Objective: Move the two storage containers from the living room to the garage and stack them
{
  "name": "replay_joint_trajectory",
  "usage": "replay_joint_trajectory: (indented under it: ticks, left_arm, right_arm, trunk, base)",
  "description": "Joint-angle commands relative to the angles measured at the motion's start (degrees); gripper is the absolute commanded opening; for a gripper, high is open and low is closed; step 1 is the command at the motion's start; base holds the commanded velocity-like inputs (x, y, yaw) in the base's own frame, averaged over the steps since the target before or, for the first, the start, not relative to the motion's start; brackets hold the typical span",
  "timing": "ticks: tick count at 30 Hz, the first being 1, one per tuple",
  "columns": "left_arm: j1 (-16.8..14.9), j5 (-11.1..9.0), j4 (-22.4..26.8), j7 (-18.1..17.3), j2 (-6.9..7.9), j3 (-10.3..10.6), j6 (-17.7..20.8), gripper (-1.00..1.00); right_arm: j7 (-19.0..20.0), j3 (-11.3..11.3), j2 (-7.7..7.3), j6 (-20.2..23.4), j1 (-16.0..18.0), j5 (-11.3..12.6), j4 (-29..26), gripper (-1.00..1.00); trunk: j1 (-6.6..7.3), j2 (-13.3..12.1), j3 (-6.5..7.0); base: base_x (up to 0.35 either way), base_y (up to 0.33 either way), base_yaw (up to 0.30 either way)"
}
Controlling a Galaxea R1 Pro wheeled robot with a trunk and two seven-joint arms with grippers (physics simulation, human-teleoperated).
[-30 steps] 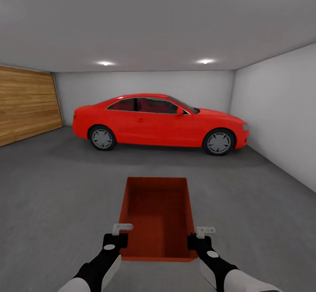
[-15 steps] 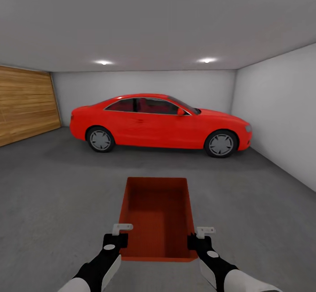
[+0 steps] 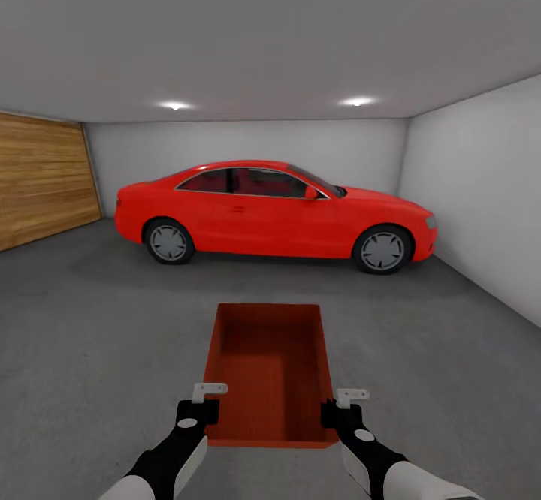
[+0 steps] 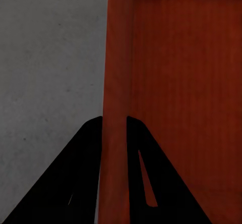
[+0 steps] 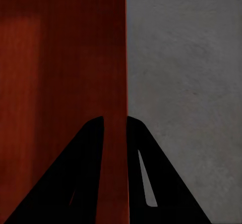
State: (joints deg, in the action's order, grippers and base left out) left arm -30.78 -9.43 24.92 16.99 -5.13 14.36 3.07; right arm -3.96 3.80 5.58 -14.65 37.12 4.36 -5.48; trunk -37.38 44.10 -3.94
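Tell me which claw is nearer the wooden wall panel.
Left. The left claw grips the storage container on its wall facing the wooden wall panel; the right claw grips the opposite wall, toward the white wall.

The storage container (image 3: 270, 372) is red-orange all over, darker inside. The car (image 3: 274, 213) is bright red with dark windows and silver-grey wheels. The floor (image 3: 98, 335) is dark grey and speckled. The walls (image 3: 481, 192) and ceiling (image 3: 270, 27) are plain pale grey-white. The door (image 3: 41, 185) at the side is brown wood with stripes. The left pincer (image 3: 201, 402) and right pincer (image 3: 346, 406) are black right to the tips.
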Motion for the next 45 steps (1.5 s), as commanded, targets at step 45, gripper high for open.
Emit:
replay_joint_trajectory:
  ticks: [45]
  left_arm:
    - [-0.07, -1.81, 0.05, 0.76, 0.12, -2.67, 0.37, -1.0]
  right_arm:
    - [0.09, -0.65, -0.4, -0.2, 0.06, -0.23, -0.23, -1.0]
  trunk:
    - [-0.05, 0.08, -0.09]
  base:
    - [0.322, 0.0, -0.113]
